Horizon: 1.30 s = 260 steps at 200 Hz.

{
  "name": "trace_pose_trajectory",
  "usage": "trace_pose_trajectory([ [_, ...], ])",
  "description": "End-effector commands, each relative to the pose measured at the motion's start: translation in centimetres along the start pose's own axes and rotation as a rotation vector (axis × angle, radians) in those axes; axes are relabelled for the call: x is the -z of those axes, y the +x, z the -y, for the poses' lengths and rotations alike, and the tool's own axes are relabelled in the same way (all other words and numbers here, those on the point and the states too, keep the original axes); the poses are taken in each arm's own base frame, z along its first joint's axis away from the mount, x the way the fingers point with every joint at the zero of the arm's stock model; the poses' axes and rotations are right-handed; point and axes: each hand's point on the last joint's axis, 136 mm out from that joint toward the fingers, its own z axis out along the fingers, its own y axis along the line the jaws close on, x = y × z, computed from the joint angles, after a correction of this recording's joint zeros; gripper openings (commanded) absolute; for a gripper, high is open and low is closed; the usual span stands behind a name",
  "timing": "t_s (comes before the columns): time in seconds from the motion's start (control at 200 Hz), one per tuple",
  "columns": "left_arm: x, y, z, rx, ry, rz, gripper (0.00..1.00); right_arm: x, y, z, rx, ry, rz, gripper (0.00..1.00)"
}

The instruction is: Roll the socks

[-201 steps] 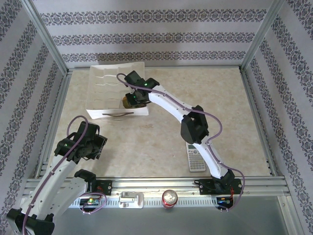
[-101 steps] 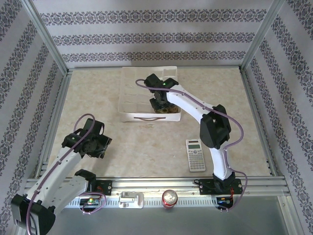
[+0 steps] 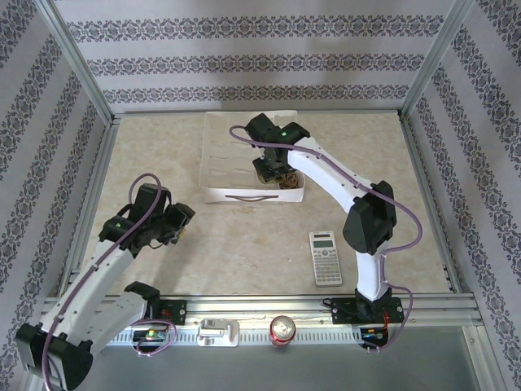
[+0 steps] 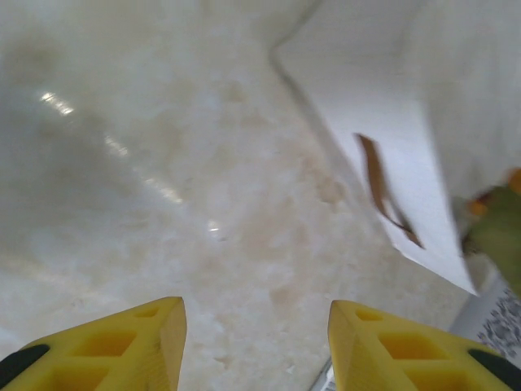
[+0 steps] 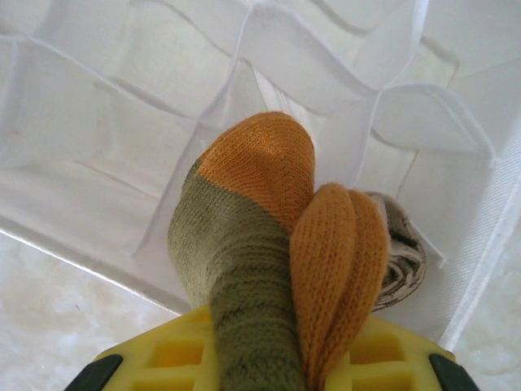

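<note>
Right arm [image 3: 358, 187] stretched far forward, bent at elbow, wrist tipped down over box [image 3: 216, 194] at far middle of desk [image 3: 244, 244]. Right claw [image 5: 273, 358] pinches olive sock [image 5: 244, 236], orange toe up, just above box dividers. Tan sock [image 5: 400, 257] bunched behind it, mostly hidden; cannot tell if gripped too. Left arm [image 3: 106, 261] folded low at near left. Left claw [image 4: 256, 342] spread, holding nothing, above bare desk. Box handle [image 4: 383, 191] blurred in left wrist view.
</note>
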Motion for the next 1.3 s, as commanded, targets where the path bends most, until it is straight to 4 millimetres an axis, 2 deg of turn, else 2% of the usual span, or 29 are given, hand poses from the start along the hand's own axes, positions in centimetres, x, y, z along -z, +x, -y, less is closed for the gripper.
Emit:
trace_pose_trajectory([
  [0.0, 2.2, -1.6, 3.6, -0.139, 0.135, 0.086, 0.48, -1.7, 1.3, 0.1, -0.01, 0.005, -0.096, 0.0],
  [0.07, 2.7, -1.8, 4.0, -0.158, 0.145, 0.096, 0.48, -2.2, 1.3, -0.3, -0.007, -0.015, -0.109, 0.0],
  [0.335, 2.1, -1.4, 2.9, -0.129, 0.124, 0.078, 0.48, -4.8, 1.9, -1.1, 0.009, -0.023, -0.204, 0.0],
  [0.689, 1.9, -1.3, 2.9, -0.122, 0.125, 0.071, 0.48, -8.6, 0.2, -2.1, -0.017, -0.016, -0.232, 0.0],
  [0.949, 1.8, -1.2, 2.7, -0.114, 0.122, 0.068, 0.48, -10.8, 2.1, -1.7, -0.029, 0.01, -0.32, 0.0],
  [1.044, 1.8, -1.2, 2.7, -0.112, 0.123, 0.067, 0.48, -10.3, 1.8, -1.5, -0.034, 0.016, -0.307, 0.0],
  [1.159, 1.9, -1.2, 2.8, -0.112, 0.125, 0.068, 0.48, -7.8, 0.1, -1.2, -0.048, 0.011, -0.228, 0.0],
  [1.244, 1.9, -1.2, 2.8, -0.111, 0.127, 0.066, 0.48, -5.7, -1.1, -1.0, -0.058, 0.001, -0.174, 0.11],
  [1.294, 1.9, -1.1, 2.9, -0.111, 0.129, 0.065, 0.48, -4.7, -1.4, -0.7, -0.067, -0.003, -0.157, 0.22],
])
